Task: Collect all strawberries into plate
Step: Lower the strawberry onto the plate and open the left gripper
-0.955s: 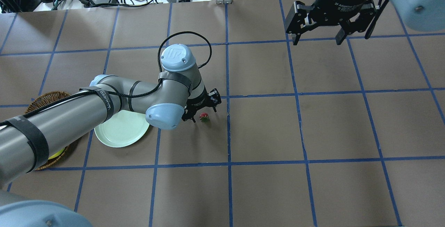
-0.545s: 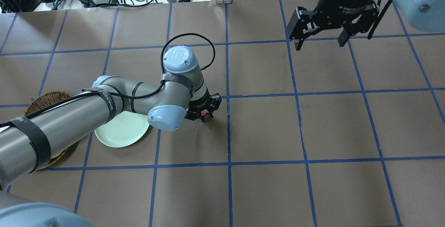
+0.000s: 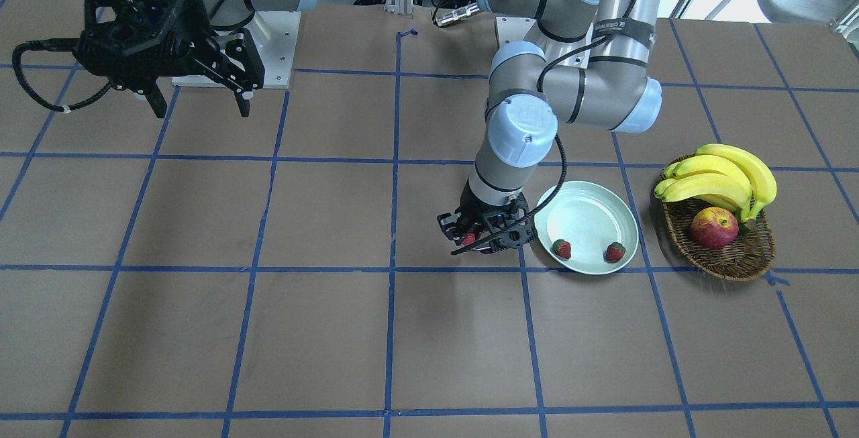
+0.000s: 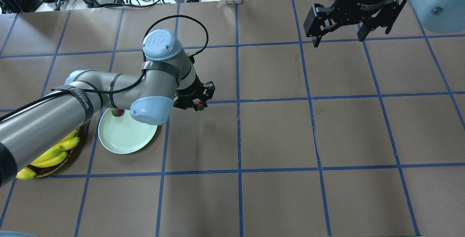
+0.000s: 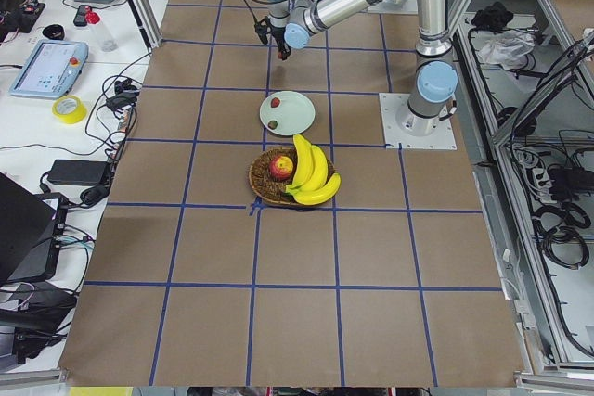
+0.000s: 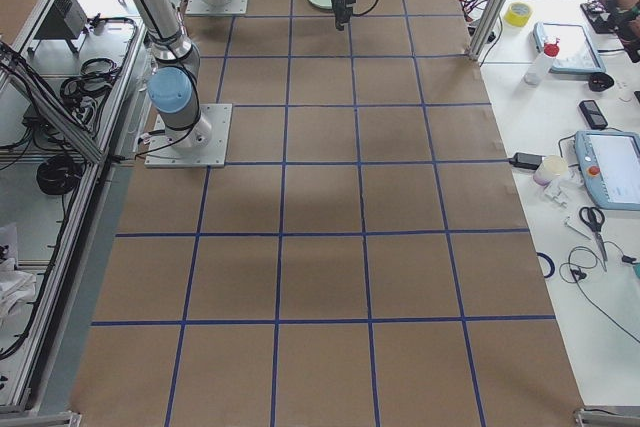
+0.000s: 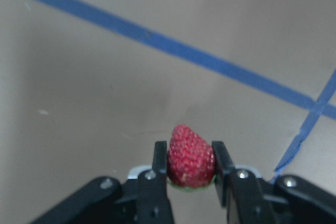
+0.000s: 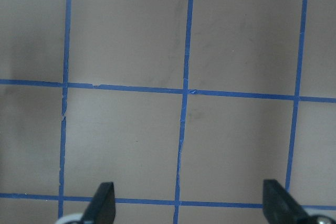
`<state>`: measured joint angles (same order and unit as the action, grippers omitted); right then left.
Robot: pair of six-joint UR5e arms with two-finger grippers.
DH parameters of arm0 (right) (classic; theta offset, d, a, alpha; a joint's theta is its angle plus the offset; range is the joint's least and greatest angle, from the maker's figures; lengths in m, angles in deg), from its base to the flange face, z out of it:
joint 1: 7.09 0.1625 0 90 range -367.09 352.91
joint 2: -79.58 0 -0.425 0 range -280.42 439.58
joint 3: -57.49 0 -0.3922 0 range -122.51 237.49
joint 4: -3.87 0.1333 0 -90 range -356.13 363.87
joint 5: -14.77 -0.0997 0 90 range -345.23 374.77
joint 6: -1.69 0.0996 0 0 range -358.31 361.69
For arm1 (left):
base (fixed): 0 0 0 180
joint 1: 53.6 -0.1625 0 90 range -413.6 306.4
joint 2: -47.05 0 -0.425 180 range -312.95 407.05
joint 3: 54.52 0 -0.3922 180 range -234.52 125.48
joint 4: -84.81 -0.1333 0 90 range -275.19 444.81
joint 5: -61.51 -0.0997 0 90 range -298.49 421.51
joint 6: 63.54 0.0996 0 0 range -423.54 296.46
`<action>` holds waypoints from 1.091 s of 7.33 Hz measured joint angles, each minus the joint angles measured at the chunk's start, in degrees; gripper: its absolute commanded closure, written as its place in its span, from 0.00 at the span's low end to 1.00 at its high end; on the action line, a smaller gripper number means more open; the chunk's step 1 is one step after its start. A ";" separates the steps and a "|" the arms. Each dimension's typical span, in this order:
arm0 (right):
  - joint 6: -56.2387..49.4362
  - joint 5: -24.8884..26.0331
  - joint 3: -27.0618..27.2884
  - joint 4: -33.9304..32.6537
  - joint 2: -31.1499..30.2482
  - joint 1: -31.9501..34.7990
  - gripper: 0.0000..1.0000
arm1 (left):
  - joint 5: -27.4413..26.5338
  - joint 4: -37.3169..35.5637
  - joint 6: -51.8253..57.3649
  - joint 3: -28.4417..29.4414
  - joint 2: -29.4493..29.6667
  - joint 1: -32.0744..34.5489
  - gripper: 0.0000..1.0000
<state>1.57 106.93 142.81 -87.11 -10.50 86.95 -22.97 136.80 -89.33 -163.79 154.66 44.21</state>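
In the front-facing view, the left jaws are clamping a strawberry [image 3: 470, 238] just beside the plate [image 3: 590, 191], off its rim on the side toward the robot's right. Two other strawberries [image 3: 562, 248] are lying inside the plate, near its edge farthest from the robot. The right jaws are hanging spread wide with nothing in them, well apart from the plate.

In the overhead view, the plate [image 4: 120, 146] is lying to the robot's left of the gripped strawberry [image 4: 198, 105] and a little nearer the robot's base. I judge that the carry is calling for only a short sideways pass over the rim.

In the left wrist view, the jaws are pinching the strawberry [image 7: 191, 156] by its sides. Its long axis is running along the fingers, tip pointing outward and green top tucked back. The tabletop [image 7: 94, 66] is showing blurred beyond it, and the plate is out of view.

In the right wrist view, the fingers are standing far apart with nothing between them.
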 measured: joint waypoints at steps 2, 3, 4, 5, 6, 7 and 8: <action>1.19 -0.19 1.16 -1.94 0.07 0.02 0.00 | -0.47 6.61 18.36 -0.16 -4.67 -9.42 1.00; 1.80 -0.27 1.47 -2.22 0.06 0.01 0.00 | -0.68 9.59 28.26 -0.80 -6.17 -14.42 1.00; 2.18 -0.30 1.62 -2.30 0.01 0.01 0.00 | -0.91 10.86 36.34 -1.76 -6.60 -18.43 1.00; 2.78 -0.34 1.71 -2.30 -0.04 0.04 0.00 | -2.37 10.02 42.48 -3.37 -6.01 -21.18 1.00; 3.39 -0.42 1.74 -2.33 -0.05 0.07 0.00 | -4.77 6.95 45.70 -5.28 -5.03 -22.43 0.60; 3.66 -0.51 1.77 -2.39 -0.05 0.08 0.00 | -6.00 3.82 46.87 -6.72 -4.23 -22.86 0.01; 3.76 -0.56 1.77 -2.43 -0.07 0.08 0.00 | -6.30 2.18 46.67 -7.29 -3.90 -22.86 0.00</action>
<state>5.33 106.38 144.58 -89.54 -10.57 87.03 -29.27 138.99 -42.66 -171.09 150.76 21.34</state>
